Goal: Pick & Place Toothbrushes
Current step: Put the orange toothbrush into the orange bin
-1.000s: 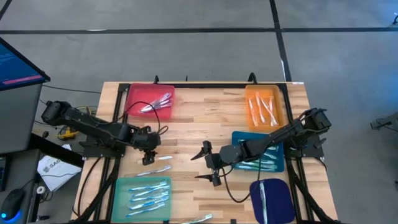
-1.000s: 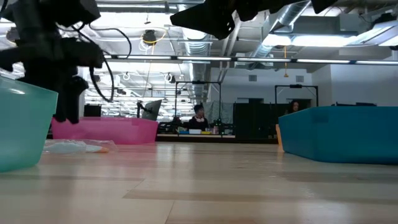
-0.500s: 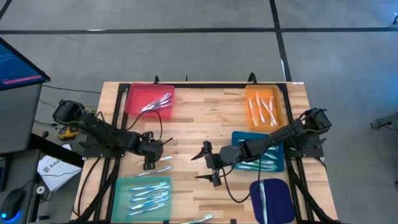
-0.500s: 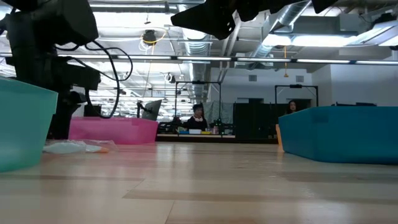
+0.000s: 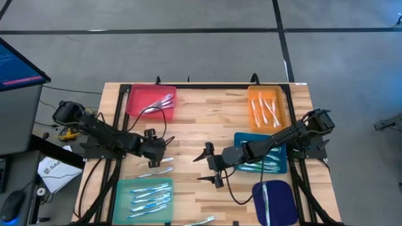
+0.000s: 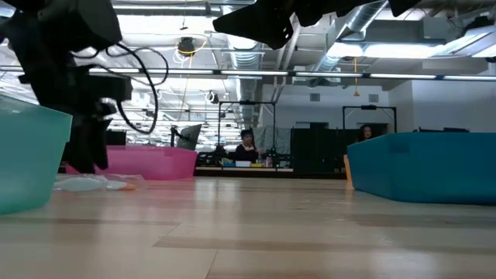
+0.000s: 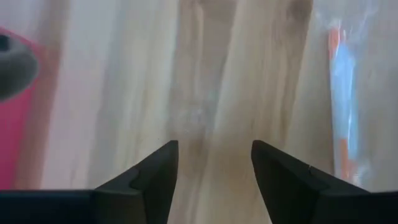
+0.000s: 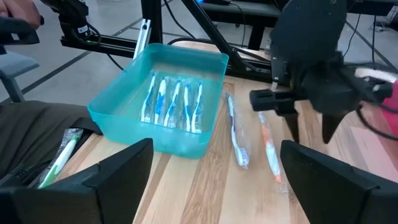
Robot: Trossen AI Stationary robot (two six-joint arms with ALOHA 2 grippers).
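Table: wooden top [image 5: 207, 119] holds coloured trays under workshop lights.
Left gripper [image 5: 152, 149]: jaws apart, empty, low over bare wood beside two loose toothbrushes [image 8: 252, 140].
Toothbrushes: that pair lies near the teal tray [image 5: 123, 188]; others sit in trays.
Right gripper [image 5: 212, 165]: wide open, empty, waiting mid-table.
Risk: left fingers [image 7: 152, 174] may close on wood, since the nearer brush [image 7: 341, 93] lies off to one side.

Four cameras, one table [image 5: 207, 125]

One looks straight down; one sits level at the tabletop; each wrist camera looks close. Overhead and right wrist share the teal tray [image 8: 163, 102].
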